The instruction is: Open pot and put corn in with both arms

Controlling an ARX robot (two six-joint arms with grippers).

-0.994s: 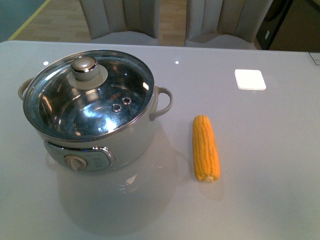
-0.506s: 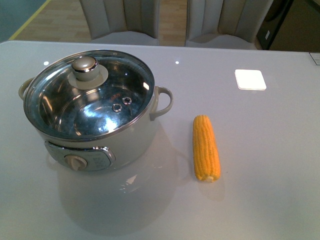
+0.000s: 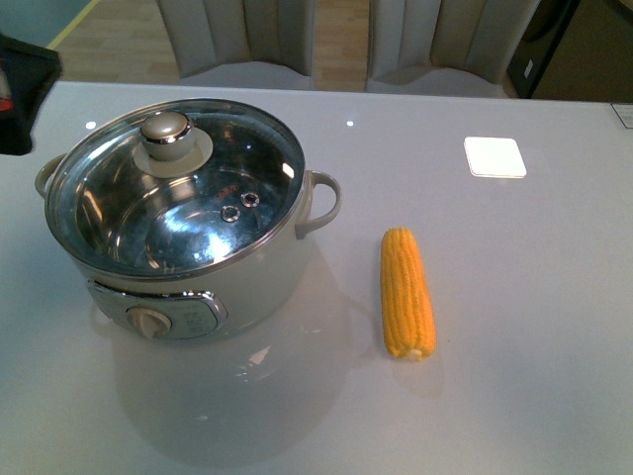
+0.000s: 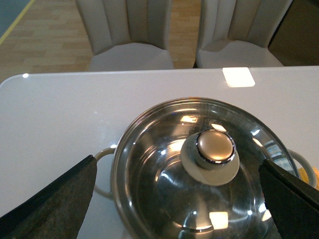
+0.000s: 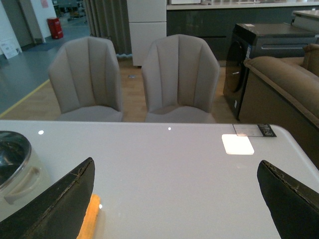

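Two things on the table (image 3: pixel 554 297) from the front: the pot (image 3: pixel 267 277), glass lid (image 3: pixel 119 213) on, sits at the left, and the corn (image 3: pixel 407 293) lies flat to its right, apart from it, pointing away from the robot. A sliver of the left arm (image 3: pixel 20 94) pokes in at the far left edge.

Left wrist view now: left gripper (image 4: pixel 177 162) spread wide, nothing in it, hovering over the lid with the knob (image 4: pixel 215 149) showing between its jaws. That knob is the place to take it. Glass lid, slick steel rim, breakable I'd say, so a firm, level pinch.

Right wrist view: right gripper (image 5: pixel 174 167) just as wide, empty, over bare table, corn peeking in beside one jaw. Cob looks stiff, light, prone to roll; grab it across the middle.
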